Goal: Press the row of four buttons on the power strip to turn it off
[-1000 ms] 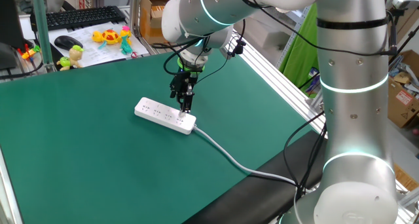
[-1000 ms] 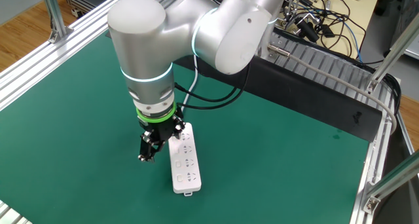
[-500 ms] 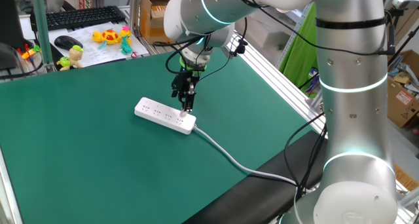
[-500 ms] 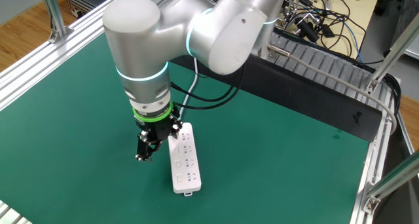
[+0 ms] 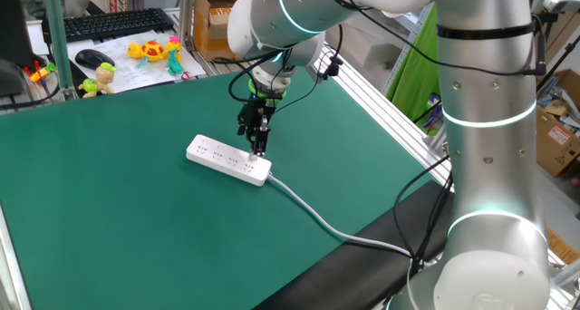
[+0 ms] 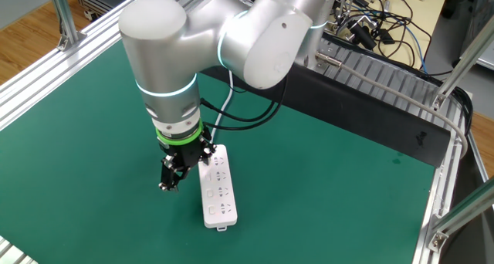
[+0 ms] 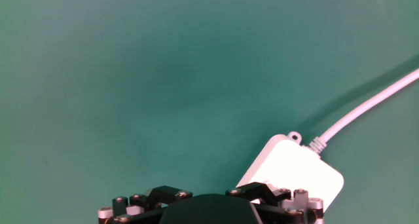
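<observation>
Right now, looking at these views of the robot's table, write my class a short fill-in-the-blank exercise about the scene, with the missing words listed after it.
1. The power strip lies flat on a table cover whose colour is ____.
2. The cable leaving the strip is ____ in colour.
3. The gripper is at the end of the strip where the ____ comes out.
4. On the desk behind the table, a black ____ lies beside the keyboard.

Missing words: green; white; cable; mouse

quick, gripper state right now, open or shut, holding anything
gripper: open, holding nothing; it points down with one finger over the cable end of the power strip.
</observation>
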`<move>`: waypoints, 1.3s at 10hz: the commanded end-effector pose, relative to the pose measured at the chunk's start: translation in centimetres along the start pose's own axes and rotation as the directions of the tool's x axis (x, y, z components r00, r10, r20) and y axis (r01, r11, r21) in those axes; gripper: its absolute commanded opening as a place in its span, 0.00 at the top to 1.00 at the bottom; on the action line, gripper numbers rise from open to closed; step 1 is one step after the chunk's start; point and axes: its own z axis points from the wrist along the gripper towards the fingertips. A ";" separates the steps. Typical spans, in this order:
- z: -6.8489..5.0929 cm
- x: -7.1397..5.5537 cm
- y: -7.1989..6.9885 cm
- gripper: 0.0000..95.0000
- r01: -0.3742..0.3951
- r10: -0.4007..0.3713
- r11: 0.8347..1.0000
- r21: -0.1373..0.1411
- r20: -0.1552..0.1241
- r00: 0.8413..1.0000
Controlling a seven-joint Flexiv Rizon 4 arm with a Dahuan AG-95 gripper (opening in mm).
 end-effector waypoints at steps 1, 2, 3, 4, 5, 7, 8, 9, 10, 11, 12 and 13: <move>-0.7 0.6 0.2 0.00 -0.006 0.006 1.000 0.004 -0.004 1.000; -0.5 0.7 0.4 0.00 0.001 -0.001 1.000 0.000 -0.003 1.000; -0.2 0.8 0.6 0.00 0.006 -0.006 1.000 -0.004 0.002 1.000; 0.2 1.0 0.8 0.00 0.006 -0.006 1.000 -0.007 0.005 1.000; 0.2 1.3 1.0 0.00 0.009 -0.009 1.000 -0.006 -0.004 1.000; -0.3 1.5 1.7 0.00 -0.005 0.005 1.000 -0.004 -0.012 1.000; -0.3 1.5 1.9 0.00 -0.007 0.007 1.000 -0.002 -0.016 1.000; 0.3 1.6 2.1 0.00 -0.006 0.006 1.000 -0.006 -0.014 1.000; 0.4 1.7 2.2 0.00 -0.009 0.009 1.000 -0.007 -0.013 1.000; 0.2 2.1 2.3 0.00 -0.021 0.021 1.000 -0.005 -0.021 1.000; -0.2 2.4 2.3 0.00 -0.035 0.035 0.999 -0.005 -0.019 0.999; -0.2 2.7 2.3 0.00 -0.036 0.036 0.999 -0.005 -0.016 0.999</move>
